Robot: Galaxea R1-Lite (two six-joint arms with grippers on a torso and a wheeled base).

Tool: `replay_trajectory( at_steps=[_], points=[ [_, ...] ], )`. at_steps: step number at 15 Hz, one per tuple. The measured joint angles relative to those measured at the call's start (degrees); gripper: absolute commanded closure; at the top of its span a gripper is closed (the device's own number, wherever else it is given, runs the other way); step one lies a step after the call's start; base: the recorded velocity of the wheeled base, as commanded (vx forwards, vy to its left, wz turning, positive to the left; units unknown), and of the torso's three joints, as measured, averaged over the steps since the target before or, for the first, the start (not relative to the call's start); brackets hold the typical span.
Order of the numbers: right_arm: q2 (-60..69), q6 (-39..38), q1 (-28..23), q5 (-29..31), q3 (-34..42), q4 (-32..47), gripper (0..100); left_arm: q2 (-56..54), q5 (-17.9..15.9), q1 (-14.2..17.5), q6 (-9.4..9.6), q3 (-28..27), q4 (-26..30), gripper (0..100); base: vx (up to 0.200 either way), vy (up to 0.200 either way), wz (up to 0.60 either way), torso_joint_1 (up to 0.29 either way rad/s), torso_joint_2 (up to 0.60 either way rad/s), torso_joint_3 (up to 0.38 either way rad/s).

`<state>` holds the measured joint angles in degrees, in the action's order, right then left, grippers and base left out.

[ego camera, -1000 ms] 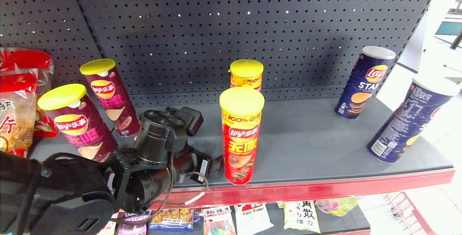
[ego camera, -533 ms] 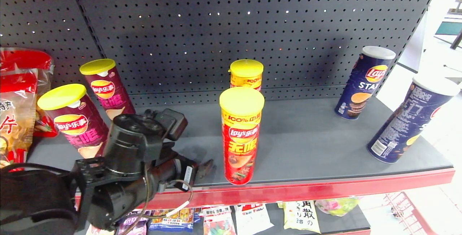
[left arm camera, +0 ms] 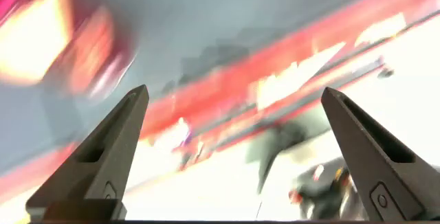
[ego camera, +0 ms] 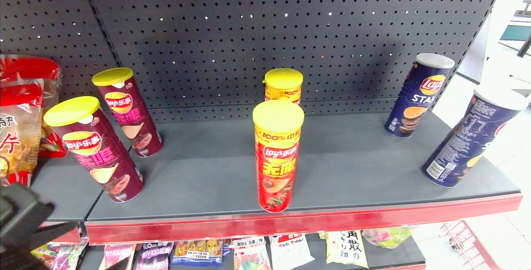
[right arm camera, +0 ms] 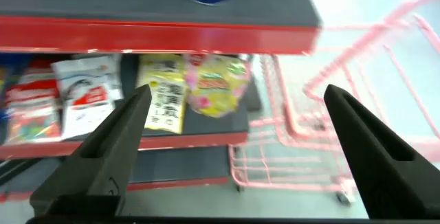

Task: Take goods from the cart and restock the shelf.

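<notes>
Head view: six chip cans [ego camera: 278, 154], one shelf [ego camera: 352, 162].

Six chip cans [ego camera: 278, 154] on shelf [ego camera: 207, 170]

I find I am working in a shop. A display shelf [ego camera: 352, 166] with pegboard back [ego camera: 249, 33] carries chip cans [ego camera: 277, 154]. Packaged snacks [ego camera: 290, 249] fill the tier below, and a pink cart [right arm camera: 295, 124] stands near its end.

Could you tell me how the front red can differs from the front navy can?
The front red can has a yellow lid, the front navy can a pale one. The red stands centrally, the navy at the right end. Both stand near the shelf edge.
</notes>
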<state>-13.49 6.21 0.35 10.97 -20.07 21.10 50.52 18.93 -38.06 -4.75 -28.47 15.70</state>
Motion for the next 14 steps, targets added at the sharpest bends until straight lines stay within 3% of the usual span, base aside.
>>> replay_trajectory(
  at_steps=[2, 3, 5, 6, 7, 10, 12, 13, 14],
  points=[
    [2.0, 0.0, -2.0, -4.4, 0.9, 0.1, 0, -13.9, 1.0, 5.2, 0.0, -1.3, 14.3, 0, 0.0, 0.0, 0.0, 0.0, 0.0, 0.0],
    [3.8, 0.1, -1.7, -6.6, 1.5, 0.2, 0, -20.0, 1.3, 10.1, 0.0, -1.7, 19.2, 0, 0.0, 0.0, 0.0, 0.0, 0.0, 0.0],
    [8.5, 0.0, -0.9, -9.3, 4.9, -0.3, 0, -31.4, 0.7, 21.8, -0.09, -1.7, 26.3, 0, 0.0, 0.0, 0.0, 0.0, 0.0, 0.0],
    [10.0, 0.0, -0.6, -9.8, 7.2, -2.5, 0, -35.4, -0.9, 25.4, -0.57, -0.6, 25.8, 0, 0.0, 0.0, 0.0, 0.0, 0.0, 0.0],
    [11.2, 0.1, -0.5, -9.9, 9.2, -6.1, 0, -38.5, -2.2, 27.4, -1.04, 1.1, 21.8, 0, 0.0, 0.0, 0.0, 0.0, 0.0, 0.0],
    [12.8, -2.9, -0.3, -11.0, 15.3, -17.3, 0, -43.1, -6.5, 29.3, -1.4, 12.0, 0.6, 0, 0.0, 0.0, 0.0, 0.0, 0.0, 0.0],
    [13.2, -3.3, -0.3, -11.0, 17.4, -19.5, 0, -44.2, -9.8, 29.5, 0.18, 21.6, -14.1, 0, 0.0, 0.0, 0.0, 0.0, 0.0, 0.0],
    [13.2, -3.5, -0.3, -11.3, 17.7, -19.6, 0, -44.5, -11.4, 29.6, 0.3, 24.9, -17.8, 0, 0.0, 0.0, 0.0, 0.0, 0.0, 0.0],
    [13.2, -3.9, -0.3, -11.3, 17.9, -19.5, 0, -44.7, -13.3, 29.7, 0.99, 26.7, -17.7, 0, 0.0, 0.0, 0.0, 0.0, 0.0, 0.0]
  ],
)
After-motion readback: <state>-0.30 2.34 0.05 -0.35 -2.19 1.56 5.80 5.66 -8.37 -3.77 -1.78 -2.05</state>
